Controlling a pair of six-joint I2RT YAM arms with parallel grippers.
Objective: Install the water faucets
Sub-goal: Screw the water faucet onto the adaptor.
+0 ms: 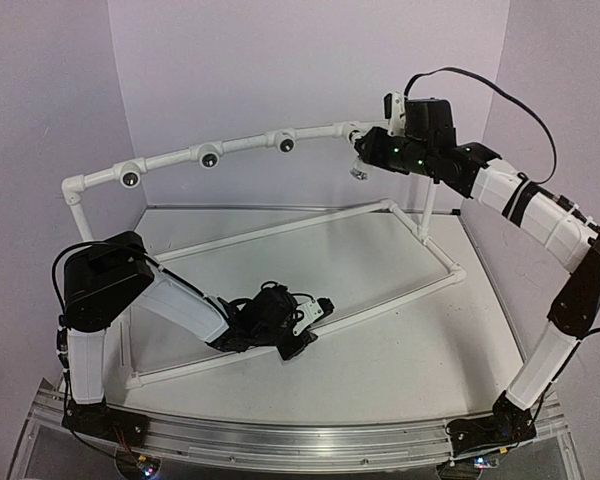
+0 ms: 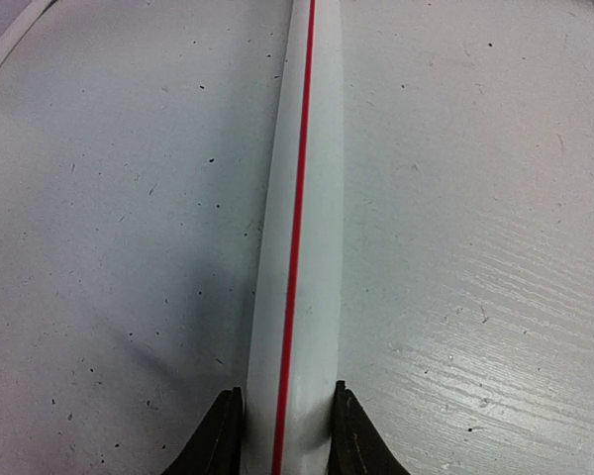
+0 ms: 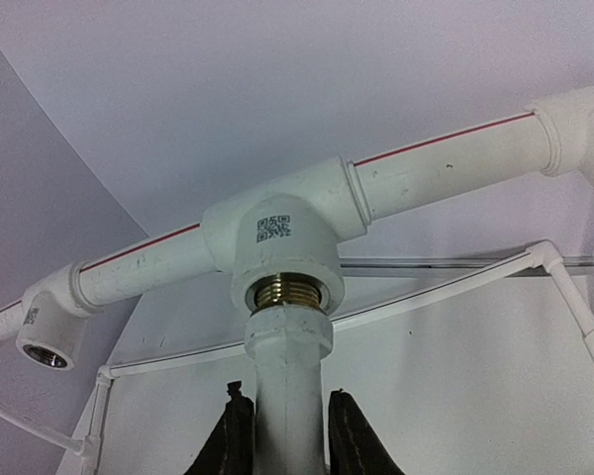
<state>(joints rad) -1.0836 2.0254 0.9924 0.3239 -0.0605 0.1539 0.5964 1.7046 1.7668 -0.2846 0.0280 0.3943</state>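
**White faucet [image 3: 288,341] at the tee socket**

Lines up nose-first with the tee fitting [image 3: 277,233] on the top rail of the pipe frame [image 1: 240,143], brass thread just inside the socket mouth. Clamped on its white stem by the right gripper [image 3: 288,396], one finger pressed to each side. Farther left along the rail, a second fitting [image 3: 49,341] with a dark socket. Low on the table [image 2: 475,247], left gripper [image 2: 287,396] closed around the red-striped base pipe [image 2: 299,198].

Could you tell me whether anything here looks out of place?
Nothing spilled or broken; a brass ring shows between the white faucet in the right pincer and its tee socket, so it may not be fully seated.
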